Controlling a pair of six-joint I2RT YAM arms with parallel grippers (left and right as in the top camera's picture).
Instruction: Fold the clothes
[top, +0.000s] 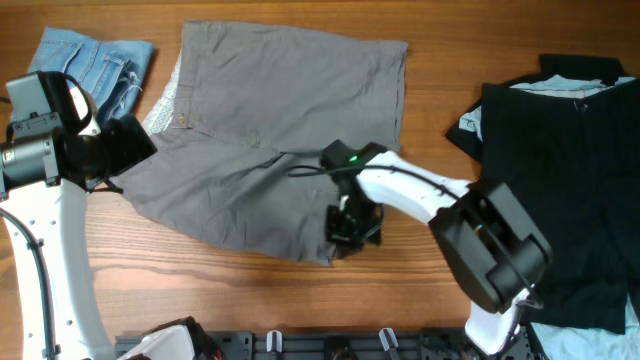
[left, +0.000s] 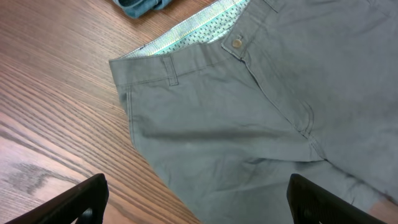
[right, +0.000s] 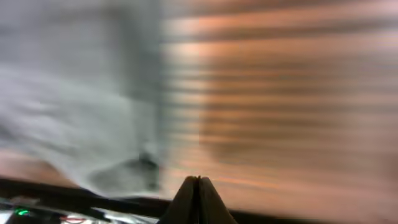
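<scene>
1. Grey shorts (top: 270, 130) lie flat, mid-left on the bench (top: 200, 290), toward its far edge.
2. Left claw (left: 196, 199) gapes wide near the waistband (left: 180, 62); right claw (top: 352, 222) is pinched closed at the near hem (top: 250, 240).
3. Risk: the closed claw may drag, bunching cloth.

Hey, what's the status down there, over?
Left gripper open over grey shorts. Right gripper shut at their hem. Shorts unfolded. Denim shorts, black clothes lie aside.

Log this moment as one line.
left gripper open above grey shorts waistband | right gripper shut at lower leg hem | shorts spread out, unfolded
</scene>
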